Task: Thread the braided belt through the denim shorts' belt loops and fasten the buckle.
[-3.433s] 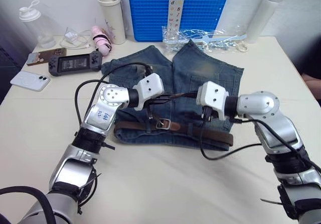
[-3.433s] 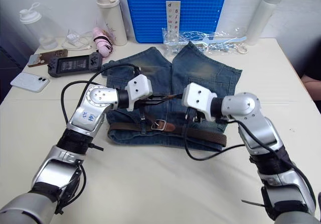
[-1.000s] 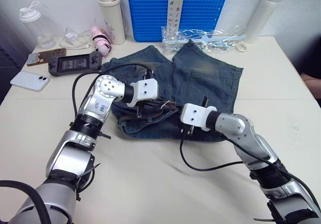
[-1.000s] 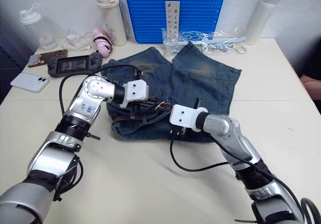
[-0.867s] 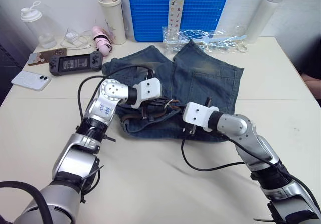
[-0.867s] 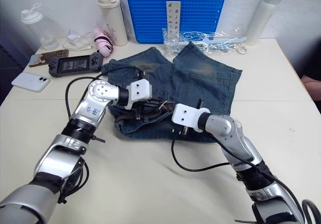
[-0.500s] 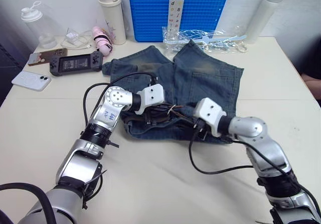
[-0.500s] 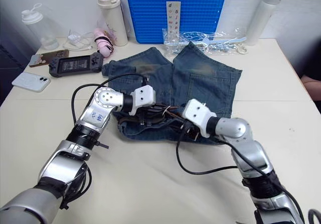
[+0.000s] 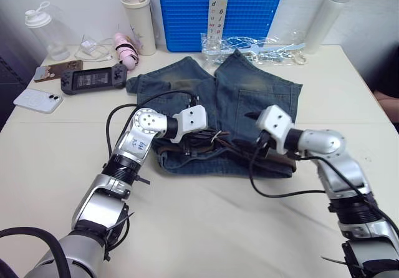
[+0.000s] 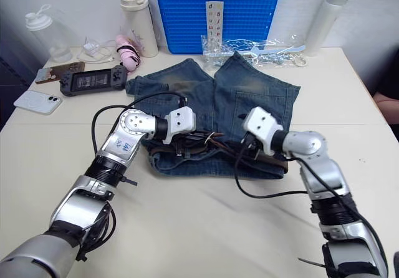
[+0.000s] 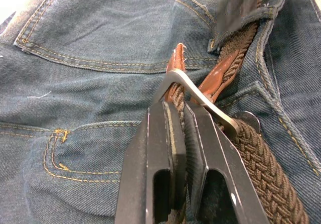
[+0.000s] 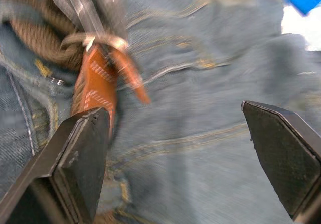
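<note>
While the faded blue denim shorts [image 9: 240, 103] are spread near the middle of the cream table [image 9: 206, 228], their waistband edge is bunched up on the side nearest the robot. Along that waistband the dark brown braided belt [image 11: 261, 158] is laid, with its reddish-brown leather tip [image 11: 213, 78] and small silver buckle [image 11: 193, 91] gathered at the middle of the shorts. The left gripper [image 11: 175, 113] is clenched on the braided belt right at the buckle, its black fingers [image 11: 163, 148] pressed together with the silver frame lying across their tips. The right gripper [image 12: 175, 148] is held just beside the buckle, over the denim, with its fingers spread wide and nothing between them. Beyond the shorts a blue plastic crate [image 9: 221, 10] is stood, with a white tumbler [image 9: 140, 19] to its left and a white bottle [image 9: 330, 13] to its right. A black handheld console [image 9: 93, 78] and a white phone [image 9: 37, 100] are placed left of the shorts.
</note>
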